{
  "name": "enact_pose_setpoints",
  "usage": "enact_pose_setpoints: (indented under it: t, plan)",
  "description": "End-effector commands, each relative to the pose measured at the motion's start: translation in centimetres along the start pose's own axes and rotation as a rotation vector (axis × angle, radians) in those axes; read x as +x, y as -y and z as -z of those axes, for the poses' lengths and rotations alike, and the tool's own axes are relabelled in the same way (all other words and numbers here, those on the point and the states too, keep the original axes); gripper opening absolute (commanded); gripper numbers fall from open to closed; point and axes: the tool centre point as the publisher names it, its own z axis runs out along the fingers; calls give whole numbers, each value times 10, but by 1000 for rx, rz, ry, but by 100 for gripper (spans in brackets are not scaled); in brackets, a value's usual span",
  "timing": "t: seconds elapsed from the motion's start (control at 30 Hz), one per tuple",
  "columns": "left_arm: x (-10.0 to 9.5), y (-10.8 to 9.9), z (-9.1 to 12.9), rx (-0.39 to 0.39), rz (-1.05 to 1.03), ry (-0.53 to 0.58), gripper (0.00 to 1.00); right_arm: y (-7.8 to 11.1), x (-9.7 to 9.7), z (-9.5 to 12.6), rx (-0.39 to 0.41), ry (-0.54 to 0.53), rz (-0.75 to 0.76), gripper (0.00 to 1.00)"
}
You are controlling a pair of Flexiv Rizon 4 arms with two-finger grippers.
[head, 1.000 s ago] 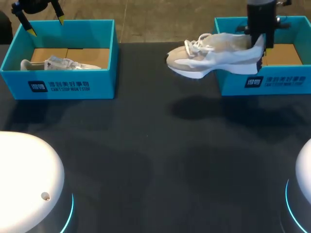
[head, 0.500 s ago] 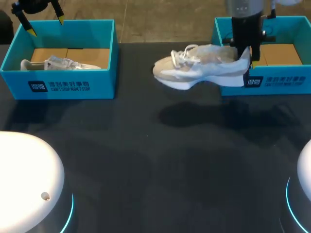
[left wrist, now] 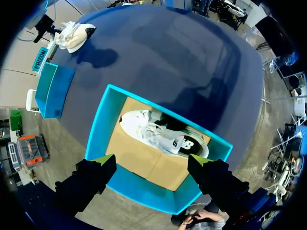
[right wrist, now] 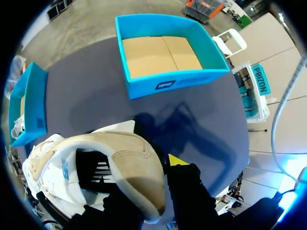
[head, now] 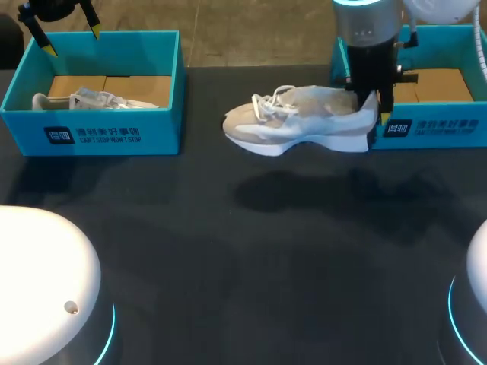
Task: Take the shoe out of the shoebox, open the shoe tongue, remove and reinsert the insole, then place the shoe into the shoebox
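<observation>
Both bases are smooth white domes, the left base [head: 38, 258] and the right base [head: 479, 251], each edged by a glowing cyan light ring [head: 112, 334]. The left dome carries one small round fitting [head: 71, 307]. The right arm's last link [head: 367, 24] is a silver-grey cylinder with a cyan band, beside a white rounded joint [head: 441, 11] and a pale grey cable [head: 480, 46]. The right hand [head: 371, 103] is black and boxy. The left hand [left wrist: 151, 163] is black too, its two blocky fingers [left wrist: 86, 179] ending in bright yellow wedge tips.
</observation>
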Motion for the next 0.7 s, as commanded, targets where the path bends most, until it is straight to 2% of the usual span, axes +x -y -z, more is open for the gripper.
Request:
enact_pose_setpoints:
  t: [0.03,0.23,0.7]
  plan:
    - [0,0,0,-1,0,-1,100,16,5,-2,2,-12,-13,0]
    - [0,0,0,-1,0,-1,100,37,10,-1,12,-11,-4,0]
    - [0,0,0,-1,0,-1,100,85,6,-7,49,-51,-28,0]
